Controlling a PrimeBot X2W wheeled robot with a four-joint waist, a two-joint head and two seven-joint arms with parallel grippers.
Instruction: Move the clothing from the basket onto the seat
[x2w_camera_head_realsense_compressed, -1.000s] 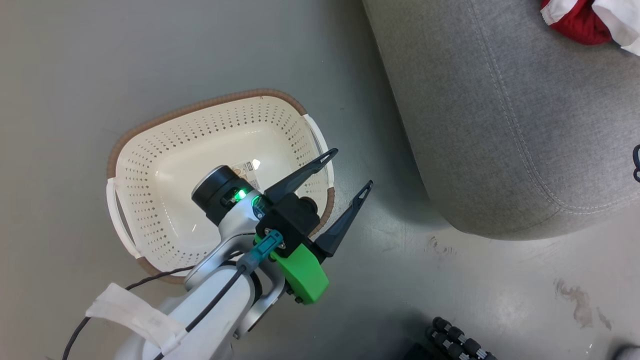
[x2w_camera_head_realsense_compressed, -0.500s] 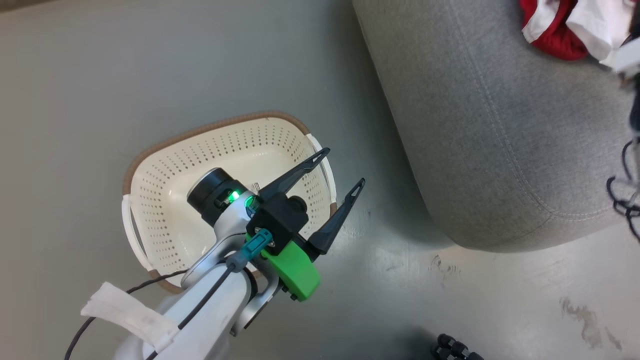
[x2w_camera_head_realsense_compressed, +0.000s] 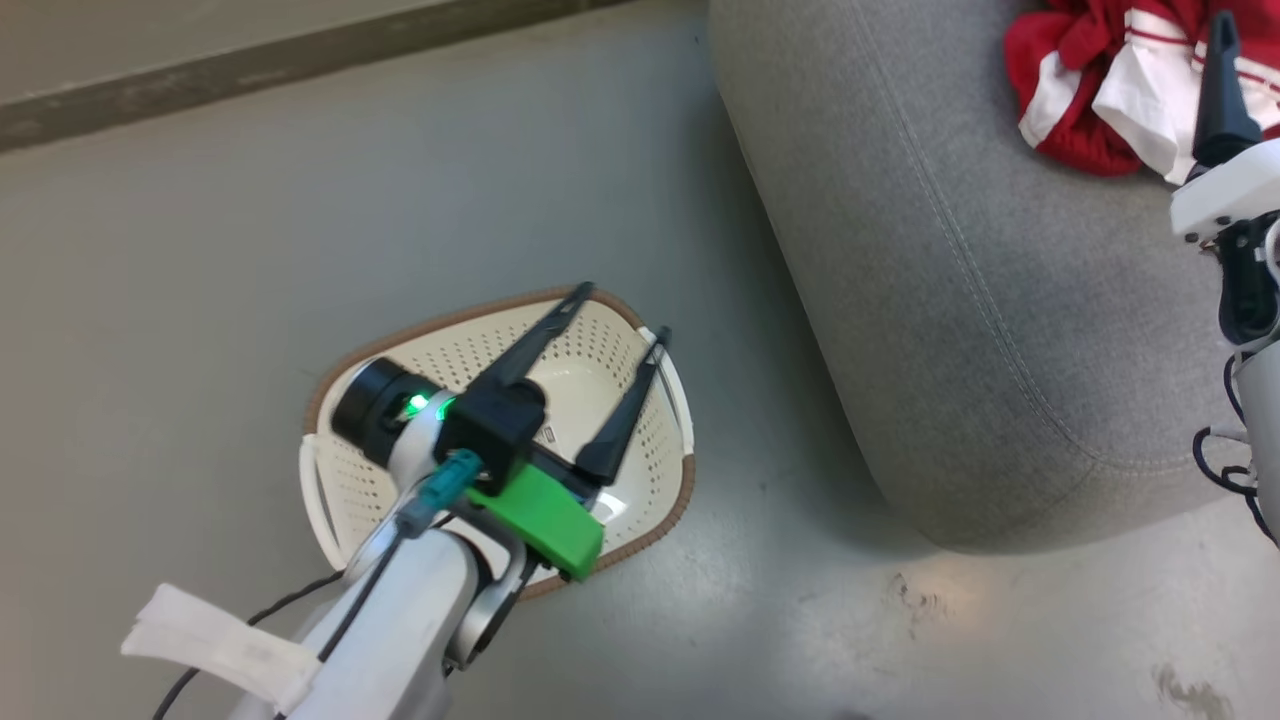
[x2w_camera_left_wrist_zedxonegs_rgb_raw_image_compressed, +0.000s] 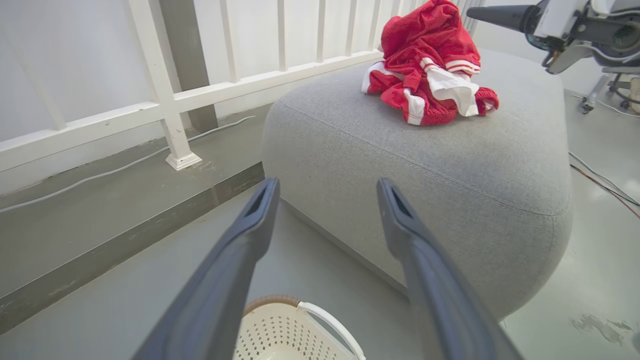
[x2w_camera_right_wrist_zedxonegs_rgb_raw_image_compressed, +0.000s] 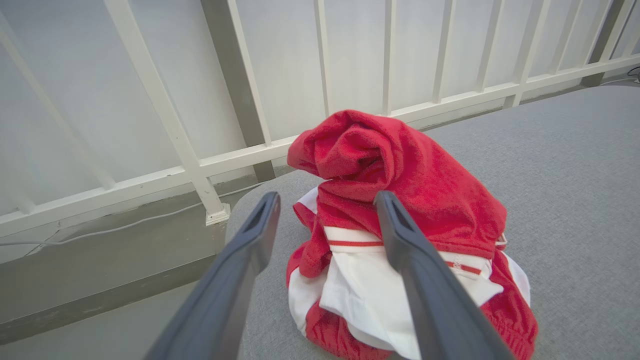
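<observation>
Two open, empty hands are what you have to work with. In the head view, your left hand hangs over the basket, fingers spread wide with nothing between them, likely parked there in case anything remains to lift. The bare cream bottom that shows around the arm suggests nothing does. The basket stands on the floor just beside the seat. The clothing lies in a red and white heap on the seat's top, with one dark finger of the other arm rising next to it. The left wrist view gives you what the head view cuts off: the whole heap sits well in from the seat's edge, towards the white railing, so it looks unlikely to slide off. The right wrist view looks along your right hand: its fingers stand far apart, framing the heap, and grip nothing. Whether they touch the cloth you can't tell from here. This view also shows the folds close up, yet not where one garment ends and the other begins.
</observation>
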